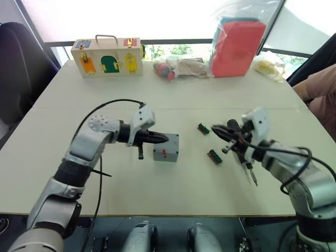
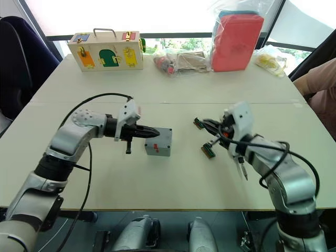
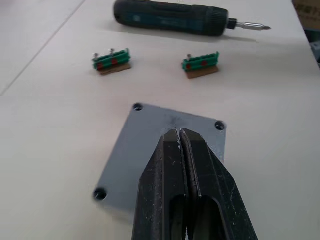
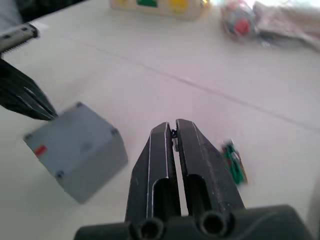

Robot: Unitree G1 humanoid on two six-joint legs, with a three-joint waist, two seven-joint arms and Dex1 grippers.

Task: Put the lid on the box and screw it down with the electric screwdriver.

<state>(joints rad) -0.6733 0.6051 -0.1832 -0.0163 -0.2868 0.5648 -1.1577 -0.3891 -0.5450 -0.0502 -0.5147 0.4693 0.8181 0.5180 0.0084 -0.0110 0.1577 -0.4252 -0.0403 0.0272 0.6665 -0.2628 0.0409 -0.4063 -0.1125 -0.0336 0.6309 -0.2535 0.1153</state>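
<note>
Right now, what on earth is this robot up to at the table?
It is assembling a small grey box. The lid already sits on top, and the left gripper, fingers closed, holds its tips above it. The right gripper, also closed, hovers near two small green blocks. The electric screwdriver lies on the table beyond the blocks, not yet picked up, so the screws look undone.

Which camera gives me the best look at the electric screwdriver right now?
The left wrist view: the electric screwdriver lies whole on the table, black body and metal bit clear, beyond the two green blocks. In the eye views, the right arm hides part of it.
</note>
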